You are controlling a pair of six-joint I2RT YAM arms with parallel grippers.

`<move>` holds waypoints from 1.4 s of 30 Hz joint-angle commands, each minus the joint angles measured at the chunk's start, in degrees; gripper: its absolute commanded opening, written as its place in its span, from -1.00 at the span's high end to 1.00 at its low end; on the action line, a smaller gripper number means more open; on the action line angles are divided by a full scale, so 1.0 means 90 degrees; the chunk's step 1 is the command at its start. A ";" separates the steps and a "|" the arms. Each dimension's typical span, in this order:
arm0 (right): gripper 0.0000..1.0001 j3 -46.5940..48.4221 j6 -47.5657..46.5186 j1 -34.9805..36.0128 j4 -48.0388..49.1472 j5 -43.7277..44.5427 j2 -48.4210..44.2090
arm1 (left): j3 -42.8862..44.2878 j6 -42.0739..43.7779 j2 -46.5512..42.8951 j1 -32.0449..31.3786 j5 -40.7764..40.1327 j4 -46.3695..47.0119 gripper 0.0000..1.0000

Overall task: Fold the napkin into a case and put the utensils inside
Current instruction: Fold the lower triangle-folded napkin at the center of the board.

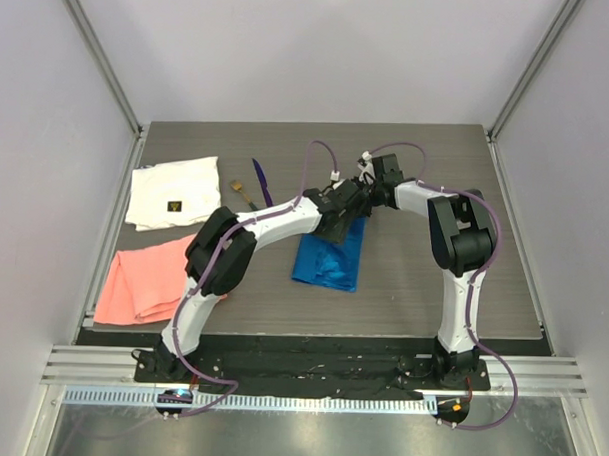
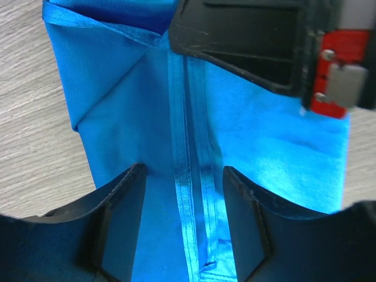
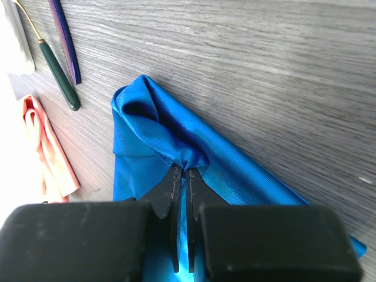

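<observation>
The bright blue napkin (image 1: 329,254) lies partly folded into a narrow strip at the table's middle. It fills the left wrist view (image 2: 129,117), with two hems running side by side. My right gripper (image 3: 187,169) is shut on a pinched fold of the napkin (image 3: 176,135) at its far end and shows in the top view (image 1: 362,203). My left gripper (image 2: 185,176) is open, its fingers astride the hems just above the cloth, close beside the right one (image 1: 338,222). The purple utensil (image 1: 261,181) and the green-handled one (image 1: 244,194) lie left of the napkin, also in the right wrist view (image 3: 64,41) (image 3: 57,73).
A white cloth with a small dark label (image 1: 174,191) lies at the back left. A salmon-pink cloth (image 1: 148,278) lies in front of it, near the left edge. Grey walls and metal posts enclose the table.
</observation>
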 commanded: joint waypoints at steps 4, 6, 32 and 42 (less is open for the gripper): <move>0.87 0.0211 0.0069 0.0011 0.0057 -0.0136 0.0002 | 0.0236 0.0124 0.0131 -0.0018 -0.0289 -0.0212 0.00; 0.87 0.0221 0.0069 0.0011 0.0057 -0.0126 0.0002 | 0.0196 0.0134 0.0082 -0.0018 -0.0299 -0.0144 0.10; 0.20 -0.1633 0.0440 -0.0341 -0.0315 -0.0213 -0.2390 | -0.0253 -0.0149 -0.0856 0.0070 0.0764 -0.0075 0.87; 0.84 -0.2835 0.1435 0.0118 0.1352 -0.0692 -0.2469 | -0.0419 -0.0276 -0.0895 0.0148 0.0941 -0.0026 1.00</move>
